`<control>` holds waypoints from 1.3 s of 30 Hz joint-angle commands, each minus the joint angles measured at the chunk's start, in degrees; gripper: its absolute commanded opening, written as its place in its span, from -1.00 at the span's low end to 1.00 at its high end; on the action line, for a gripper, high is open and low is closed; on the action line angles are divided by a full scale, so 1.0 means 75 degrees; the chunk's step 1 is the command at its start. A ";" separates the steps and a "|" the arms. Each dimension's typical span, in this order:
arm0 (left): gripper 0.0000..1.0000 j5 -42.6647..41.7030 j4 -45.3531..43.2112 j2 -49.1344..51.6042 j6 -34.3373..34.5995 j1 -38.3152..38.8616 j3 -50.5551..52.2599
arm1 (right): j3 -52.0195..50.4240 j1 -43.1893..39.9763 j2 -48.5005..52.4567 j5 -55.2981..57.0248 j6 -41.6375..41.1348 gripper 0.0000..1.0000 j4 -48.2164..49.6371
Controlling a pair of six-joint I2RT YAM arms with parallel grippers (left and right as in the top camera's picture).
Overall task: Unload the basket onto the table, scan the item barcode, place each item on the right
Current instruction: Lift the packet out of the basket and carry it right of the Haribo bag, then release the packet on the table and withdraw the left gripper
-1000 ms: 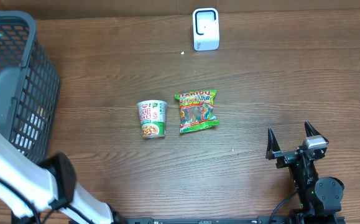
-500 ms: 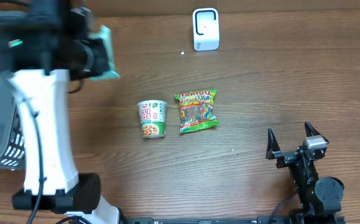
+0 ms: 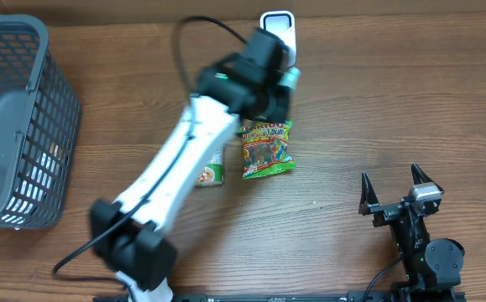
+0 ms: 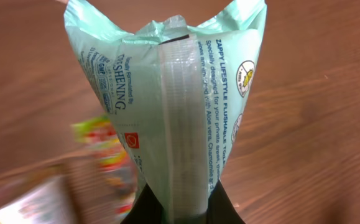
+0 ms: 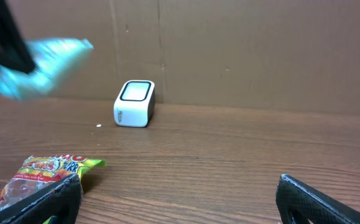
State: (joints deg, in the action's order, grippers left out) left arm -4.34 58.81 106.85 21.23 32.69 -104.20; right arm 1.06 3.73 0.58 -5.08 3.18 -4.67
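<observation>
My left gripper (image 3: 279, 86) is shut on a mint-green packet (image 4: 173, 93) printed with blue text, its back seam facing the wrist camera. The jaws pinch the packet's lower end (image 4: 181, 202). The packet (image 3: 291, 77) hangs above the table just in front of the white scanner (image 3: 278, 25), a little to its near side. The right wrist view has the packet (image 5: 36, 68) blurred, left of the scanner (image 5: 134, 103). I cannot pick out a barcode. My right gripper (image 3: 391, 186) rests open and empty at the front right.
A colourful candy bag (image 3: 267, 149) lies mid-table, beneath the left arm. A cup of noodles (image 3: 211, 174) stands beside it, half hidden by the arm. A dark mesh basket (image 3: 16, 117) occupies the left edge. A cardboard wall backs the table.
The left arm has swung from the basket at the far left across to the right, carrying the packet to just in front of the scanner. The right arm has not moved.
</observation>
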 commanded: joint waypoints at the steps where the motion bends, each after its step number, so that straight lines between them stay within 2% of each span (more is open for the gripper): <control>1: -0.91 -0.0020 -0.0321 0.1046 0.1239 0.0615 0.0131 | -0.0079 -0.0050 -0.0055 0.0041 -0.0017 1.00 0.0038; 6: -0.91 -0.0038 -0.0618 0.2022 0.2130 0.1011 0.0131 | -0.0079 -0.0052 -0.0055 0.0044 -0.0017 1.00 0.0038; 11: -0.87 -0.0565 -0.0895 0.2270 0.2139 0.1052 0.0131 | -0.0079 -0.0050 -0.0055 0.0041 -0.0017 1.00 0.0038; 14: -0.60 -0.0918 -0.1154 0.2267 0.2139 0.1049 0.0128 | -0.0079 -0.0050 -0.0055 0.0041 -0.0017 1.00 0.0038; 19: -0.01 -0.1445 -0.1571 0.2267 0.2136 0.1046 0.0119 | -0.0079 -0.0050 -0.0055 0.0041 -0.0017 1.00 0.0038; 22: 0.11 -0.1463 -0.1559 0.2267 0.1833 0.1017 0.0020 | -0.0079 -0.0050 -0.0055 0.0041 -0.0017 1.00 0.0038; 26: 0.12 -0.1323 -0.0697 0.2078 0.0927 0.0778 -0.0901 | -0.0079 -0.0050 -0.0055 0.0041 -0.0017 1.00 0.0038; 32: 0.16 0.0242 0.1810 0.1542 0.0087 -0.0032 -0.3509 | -0.0079 -0.0050 -0.0055 0.0041 -0.0017 1.00 0.0038; 35: 0.18 0.0673 0.2935 0.1239 -0.0373 -0.0731 -0.4736 | -0.0079 -0.0050 -0.0055 0.0041 -0.0017 1.00 0.0038; 38: 0.19 0.0976 0.4033 0.0819 -0.0694 -0.1999 -0.5866 | -0.0079 -0.0050 -0.0055 0.0041 -0.0017 1.00 0.0038; 39: 0.28 0.1017 0.4264 0.0714 -0.0708 -0.2340 -0.6024 | -0.0079 -0.0050 -0.0055 0.0041 -0.0017 1.00 0.0038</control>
State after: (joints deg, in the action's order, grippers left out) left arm -1.83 86.26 117.30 20.40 23.09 -143.33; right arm 1.06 3.73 0.58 -5.08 3.18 -4.62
